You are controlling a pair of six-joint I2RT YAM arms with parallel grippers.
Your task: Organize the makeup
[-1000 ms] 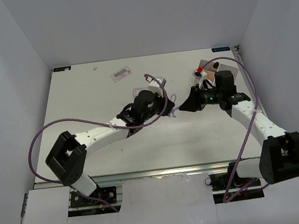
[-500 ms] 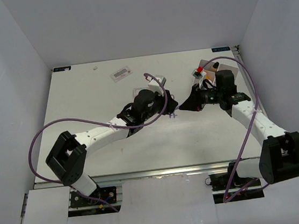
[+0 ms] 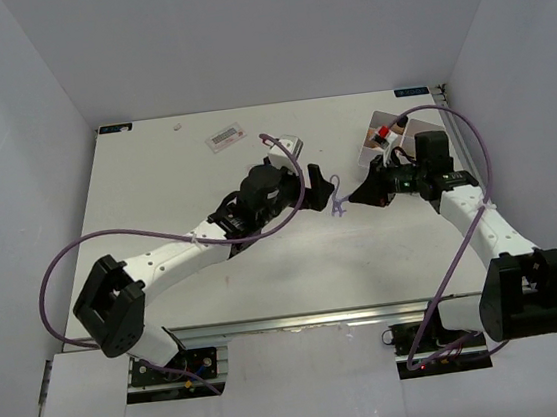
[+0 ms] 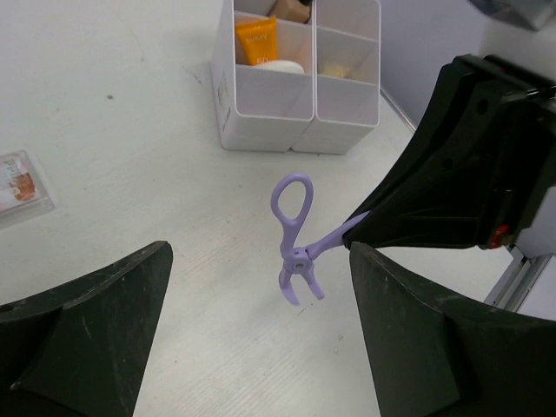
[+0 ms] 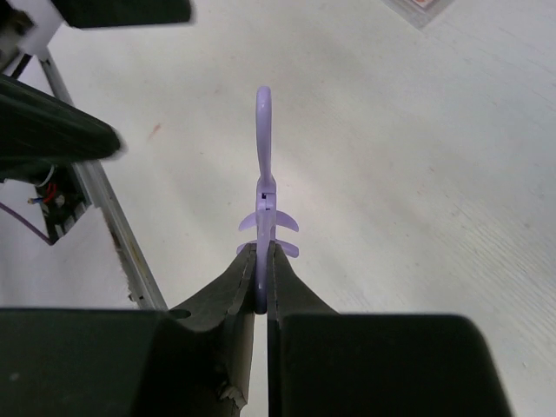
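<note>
A lilac scissor-shaped makeup tool (image 4: 297, 243) hangs above the table with one handle pinched in my right gripper (image 5: 265, 261), which is shut on it. From above, the tool (image 3: 337, 205) sticks out left of the right gripper (image 3: 351, 200). My left gripper (image 4: 261, 347) is open, its fingers (image 4: 87, 330) wide apart on either side of the tool and not touching it. An orange-tipped tube (image 4: 256, 43) and beige items stand in the white tray (image 4: 261, 104).
The white compartment tray (image 3: 377, 122) stands at the back right, close behind the right arm. A flat clear packet (image 3: 225, 136) lies at the back centre, and another packet (image 4: 22, 178) lies left of the left gripper. Purple cables loop over both arms.
My left gripper opened wide and let go of the lilac tool. My right gripper closed on its handle and now carries it alone. The right gripper shifted slightly to the right, and the left one rose slightly.
</note>
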